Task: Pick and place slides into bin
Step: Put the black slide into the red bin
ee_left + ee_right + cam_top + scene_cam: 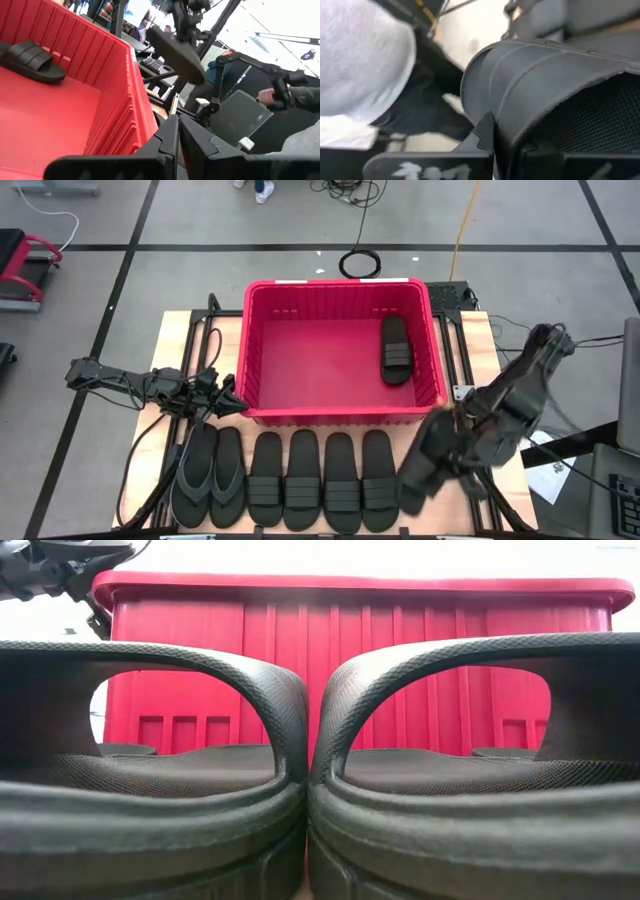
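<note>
The red bin (250,350) stands mid-table with one black slide (396,348) lying flat at its right side. Along the near edge lie two flip-flops (210,475) and several strapped slides (322,480), soles down. My right gripper (455,435) is raised off the bin's near right corner, shut on another slide (420,468), which also shows in the air in the left wrist view (175,52). My left gripper (232,402) waits shut and level by the bin's near left corner. My right gripper holds the slide by its broad ribbed strap (520,85), whose edge runs down between the two fingers (485,132). The slide is lifted clear of the table and hangs tilted below the gripper, its sole (180,57) turned toward the bin.
The bin's near wall (360,660) rises right behind the row of slides (150,800). Cables trail over the table's left part (150,450). Beyond the table's right side are a person's hand (267,95) and equipment.
</note>
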Controlling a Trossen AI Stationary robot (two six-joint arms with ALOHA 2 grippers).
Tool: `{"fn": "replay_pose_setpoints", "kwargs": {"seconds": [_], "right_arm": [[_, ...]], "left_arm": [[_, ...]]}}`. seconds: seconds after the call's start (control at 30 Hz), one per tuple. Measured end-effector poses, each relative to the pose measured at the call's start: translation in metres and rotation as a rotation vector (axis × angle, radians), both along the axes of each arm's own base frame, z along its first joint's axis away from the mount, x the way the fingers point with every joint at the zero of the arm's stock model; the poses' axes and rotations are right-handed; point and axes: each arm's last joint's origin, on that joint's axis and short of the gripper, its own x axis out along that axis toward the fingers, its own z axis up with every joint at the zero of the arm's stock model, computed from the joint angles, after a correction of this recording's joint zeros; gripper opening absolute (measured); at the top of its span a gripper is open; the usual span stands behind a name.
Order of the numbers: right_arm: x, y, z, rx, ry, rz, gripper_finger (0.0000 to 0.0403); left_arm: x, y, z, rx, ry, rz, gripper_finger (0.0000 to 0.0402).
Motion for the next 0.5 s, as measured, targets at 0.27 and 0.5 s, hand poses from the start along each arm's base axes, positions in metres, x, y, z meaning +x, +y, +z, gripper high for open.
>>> {"fn": "replay_pose_setpoints", "kwargs": {"seconds": [0.27, 0.5], "right_arm": [[-0.011, -0.070, 0.065, -0.335, -0.145, -0.223, 0.0005], [-0.040, -0.125, 0.116, -0.583, -0.397, -0.466, 0.0004]], "left_arm": [[0.000, 0.001, 0.001, -0.004, -0.006, 0.038, 0.0026], [0.001, 0.005, 0.002, -0.022, -0.012, 0.169, 0.0026]]}}
